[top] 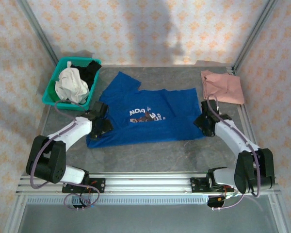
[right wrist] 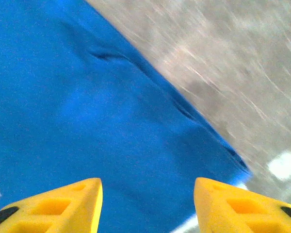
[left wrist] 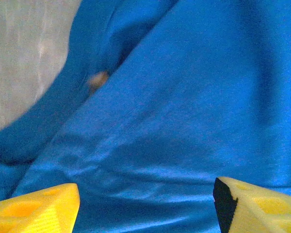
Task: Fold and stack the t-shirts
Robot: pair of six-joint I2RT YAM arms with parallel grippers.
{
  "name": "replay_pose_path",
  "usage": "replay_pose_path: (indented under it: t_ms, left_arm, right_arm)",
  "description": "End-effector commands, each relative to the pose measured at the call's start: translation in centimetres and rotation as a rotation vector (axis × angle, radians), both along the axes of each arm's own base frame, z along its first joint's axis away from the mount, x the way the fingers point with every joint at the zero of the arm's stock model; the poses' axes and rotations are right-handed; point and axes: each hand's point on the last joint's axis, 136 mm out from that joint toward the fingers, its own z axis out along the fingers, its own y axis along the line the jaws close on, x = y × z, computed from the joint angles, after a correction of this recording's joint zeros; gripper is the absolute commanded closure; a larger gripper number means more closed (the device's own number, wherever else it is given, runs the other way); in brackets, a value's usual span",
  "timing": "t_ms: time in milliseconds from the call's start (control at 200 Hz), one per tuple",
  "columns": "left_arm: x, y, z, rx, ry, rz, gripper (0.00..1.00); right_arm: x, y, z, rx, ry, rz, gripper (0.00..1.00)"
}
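The royal blue t-shirt (top: 145, 116) lies spread on the grey table, its white-lettered graphic facing up. A folded dusty pink t-shirt (top: 223, 86) rests at the back right. My left gripper (top: 101, 121) hovers over the blue shirt's left end, jaws wide apart. In the left wrist view the yellow fingertips (left wrist: 39, 208) stand apart above rippled blue cloth (left wrist: 184, 107), holding nothing. My right gripper (top: 204, 122) is at the shirt's right edge, open too. The right wrist view shows its yellow fingertips (right wrist: 63, 206) over the blue hem (right wrist: 111, 121) beside bare table.
A teal plastic basket (top: 53, 92) with white and black clothes stands at the back left. Aluminium frame posts (top: 39, 34) rise at the back corners, and a rail (top: 150, 182) runs along the near edge. Bare table (top: 155, 150) lies in front of the blue shirt.
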Motion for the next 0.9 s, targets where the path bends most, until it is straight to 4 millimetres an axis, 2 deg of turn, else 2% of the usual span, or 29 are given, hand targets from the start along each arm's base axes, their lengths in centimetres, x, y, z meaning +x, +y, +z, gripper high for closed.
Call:
replay_pose_path:
  t_ms: [0,100,240,265,315,325,370,405,420,475,596,676,781,896]
  left_arm:
    - [6.1,-1.1,6.2,0.038,-0.190,-0.071,0.24]
    - [11.8,-2.4,9.4,0.051,-0.300,-0.085,0.19]
    - [20.1,-2.8,10.4,0.194,-0.311,-0.139,0.20]
    - [21.6,-3.2,9.3,0.207,-0.283,-0.153,0.20]
    - [24.3,-3.6,8.7,0.224,-0.272,-0.160,0.22]
    - [24.6,-3.6,8.1,0.229,-0.257,-0.163,0.22]
    - [27.1,-4.3,8.2,0.230,-0.277,-0.181,0.23]
    - [28.6,-4.3,6.9,0.239,-0.258,-0.175,0.25]
    - [29.2,-4.2,7.4,0.245,-0.267,-0.167,0.26]
    - [31.4,-4.3,6.5,0.258,-0.278,-0.165,0.28]
    - [35.0,-3.9,5.8,0.261,-0.352,-0.127,0.29]
    - [36.8,-3.2,4.1,0.218,-0.397,-0.072,0.29]
    - [38.2,-2.3,1.8,0.095,-0.422,-0.005,0.29]
    - [38.8,-1.1,0.2,0.078,-0.424,0.035,0.30]
  right_arm:
    - [4.8,-0.1,3.8,-0.063,-0.091,0.057,0.44]
    - [8.8,-0.2,5.1,-0.131,-0.106,0.096,0.32]
    - [14.2,-0.5,4.7,-0.202,-0.095,0.132,0.28]
    - [15.0,-0.6,4.5,-0.214,-0.084,0.133,0.28]
    - [16.6,-0.6,3.9,-0.227,-0.066,0.142,0.28]
    - [17.0,-0.6,3.8,-0.228,-0.064,0.147,0.28]
    - [18.2,-0.5,3.2,-0.237,-0.046,0.157,0.29]
    - [19.2,-0.4,2.9,-0.244,-0.036,0.165,0.29]
    - [19.5,-0.4,2.7,-0.246,-0.032,0.170,0.29]
    - [20.6,-0.3,2.1,-0.252,-0.029,0.177,0.29]
    - [22.7,-0.6,0.8,-0.282,-0.008,0.191,0.29]
    - [23.8,-0.6,-0.1,-0.299,0.002,0.211,0.29]
    - [24.8,-0.4,-1.2,-0.300,0.018,0.231,0.29]
    - [25.2,0.0,-2.3,-0.286,0.029,0.243,0.29]
